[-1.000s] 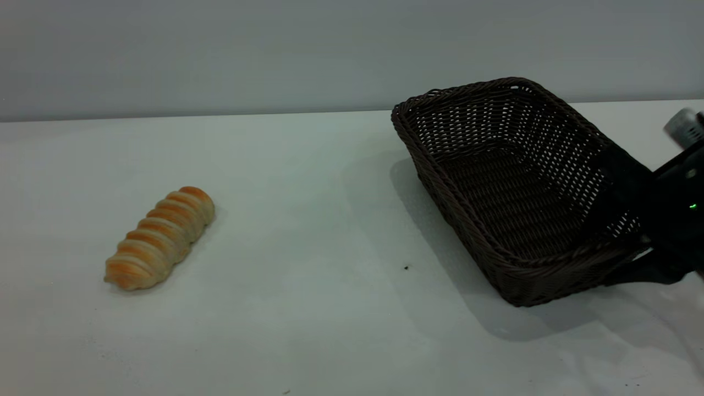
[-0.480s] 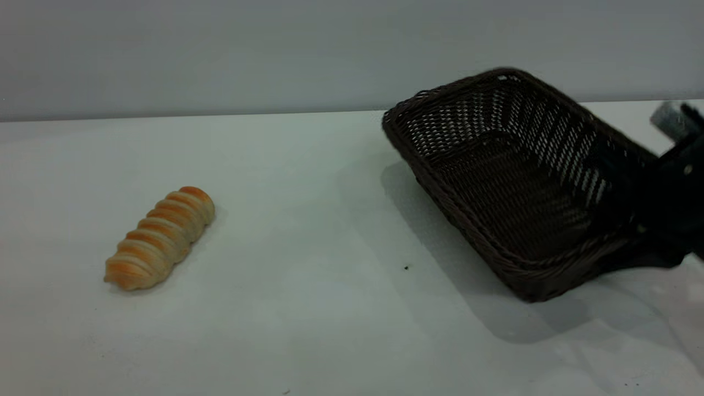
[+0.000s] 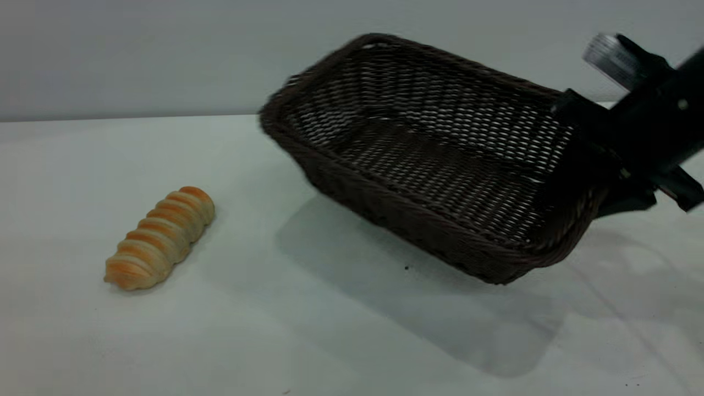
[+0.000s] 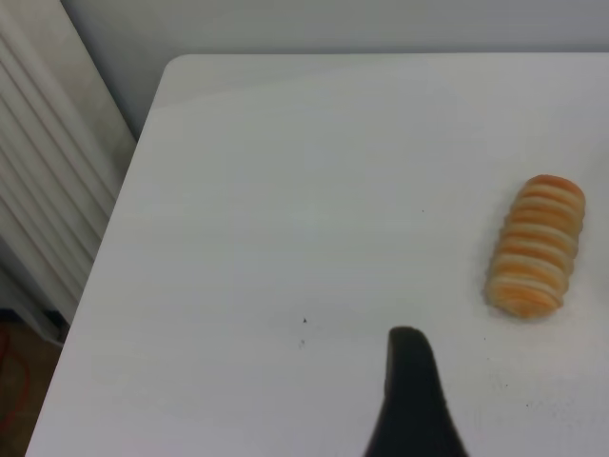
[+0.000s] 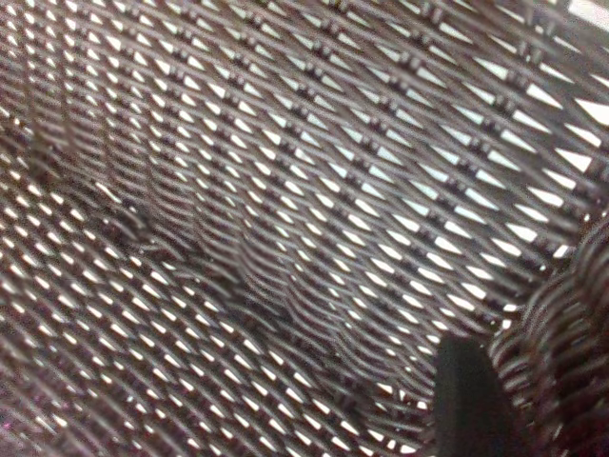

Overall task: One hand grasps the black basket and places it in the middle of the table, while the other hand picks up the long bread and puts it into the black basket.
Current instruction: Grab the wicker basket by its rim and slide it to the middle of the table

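The black basket point(image 3: 418, 165) hangs tilted above the table point(image 3: 247, 341), over its middle and right part, with its shadow beneath it. My right gripper point(image 3: 591, 176) is shut on the basket's right end wall. In the right wrist view the weave point(image 5: 285, 190) fills the picture, and one of the fingers point(image 5: 466, 400) lies against the inside of the wall. The long bread point(image 3: 159, 237) lies on the table at the left, untouched. In the left wrist view the bread point(image 4: 535, 246) lies ahead of my left gripper point(image 4: 514, 400), which is open and empty above bare table; one of its fingers point(image 4: 409, 400) shows.
The table's far edge meets a plain grey wall point(image 3: 165, 55). A tiny dark speck point(image 3: 406, 268) lies under the basket's front rim. In the left wrist view the table's corner point(image 4: 176, 67) and a ribbed white panel point(image 4: 48, 171) beside it show.
The right gripper has lifted the basket off the table and swung it to the left and up; its long side now faces the camera. The bread has not moved.
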